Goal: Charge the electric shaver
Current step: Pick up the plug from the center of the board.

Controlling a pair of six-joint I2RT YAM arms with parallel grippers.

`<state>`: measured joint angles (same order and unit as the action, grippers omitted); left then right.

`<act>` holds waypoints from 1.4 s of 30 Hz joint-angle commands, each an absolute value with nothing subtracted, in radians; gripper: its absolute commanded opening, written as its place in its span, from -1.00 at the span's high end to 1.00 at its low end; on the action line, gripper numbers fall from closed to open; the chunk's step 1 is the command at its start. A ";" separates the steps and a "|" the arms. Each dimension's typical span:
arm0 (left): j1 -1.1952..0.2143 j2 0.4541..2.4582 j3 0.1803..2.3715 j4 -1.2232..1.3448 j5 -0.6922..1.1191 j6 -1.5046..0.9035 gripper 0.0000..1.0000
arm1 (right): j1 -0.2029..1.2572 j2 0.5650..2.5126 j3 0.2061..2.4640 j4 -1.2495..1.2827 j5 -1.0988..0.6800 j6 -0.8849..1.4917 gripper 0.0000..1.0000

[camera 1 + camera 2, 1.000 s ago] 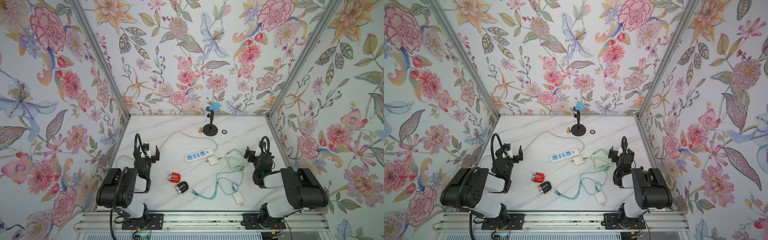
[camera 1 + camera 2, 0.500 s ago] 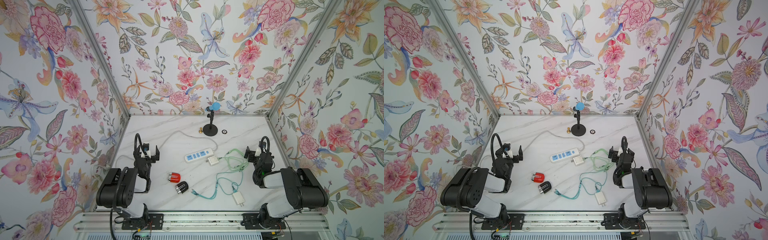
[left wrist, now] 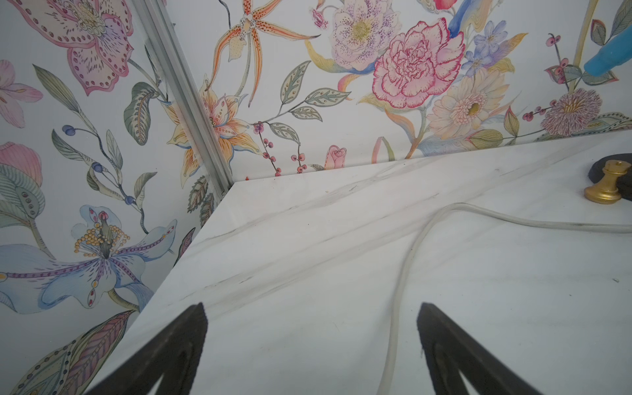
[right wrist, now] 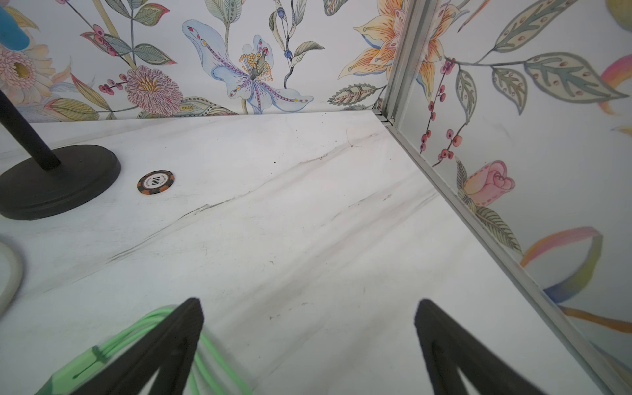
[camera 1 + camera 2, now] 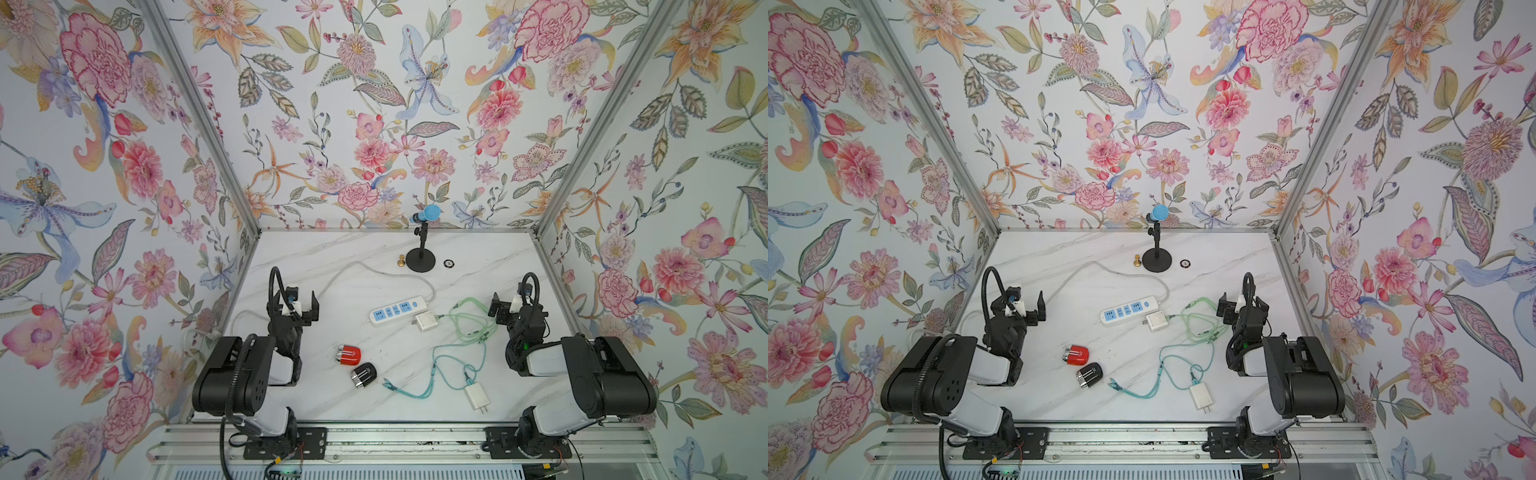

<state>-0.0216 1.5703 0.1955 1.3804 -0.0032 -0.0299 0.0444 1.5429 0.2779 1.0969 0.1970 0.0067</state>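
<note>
- Judging by how things lie, no part of the charging is done. The small red capsule-shaped shaver with a silver head (image 5: 348, 354) and the small black shaver with a silver head (image 5: 363, 375) lie loose, close together, near the front middle of the white marble-look desk (image 5: 316, 257). Neither has a cable in it.
- The left tool (image 3: 311, 306) has its jaws wide apart and holds nothing. The right tool (image 4: 308, 301) is the same, with a loop of light green cable (image 5: 473, 322) lying beside one jaw.
- The white power strip with blue sockets (image 5: 398, 309) lies mid-desk, and the white square adapter (image 5: 426, 322) on the green cable sits just beside its end.
- The teal cable (image 5: 436, 374) and its white pronged charger block (image 5: 477, 397) lie loose nearer the front.
- What is left: seat a cable end in the shaver and put a charger into the strip.
- I cannot tell which of the two shavers is meant.
- Both shavers' charging ports and the connector types are too small to make out.
- The strip's grey cord (image 3: 403, 273) runs off behind the left arm, so where it ends is hidden.
- Neither wrist view shows a shaver.
</note>
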 commanded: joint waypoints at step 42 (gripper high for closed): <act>-0.667 1.623 0.946 0.208 0.177 -0.089 -0.53 | 0.431 1.507 0.670 0.159 -0.256 0.805 -0.53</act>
<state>-0.6556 1.6077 0.9146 0.2214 0.1356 -0.1024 0.4400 1.5036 0.6971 0.1055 -0.2123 0.7174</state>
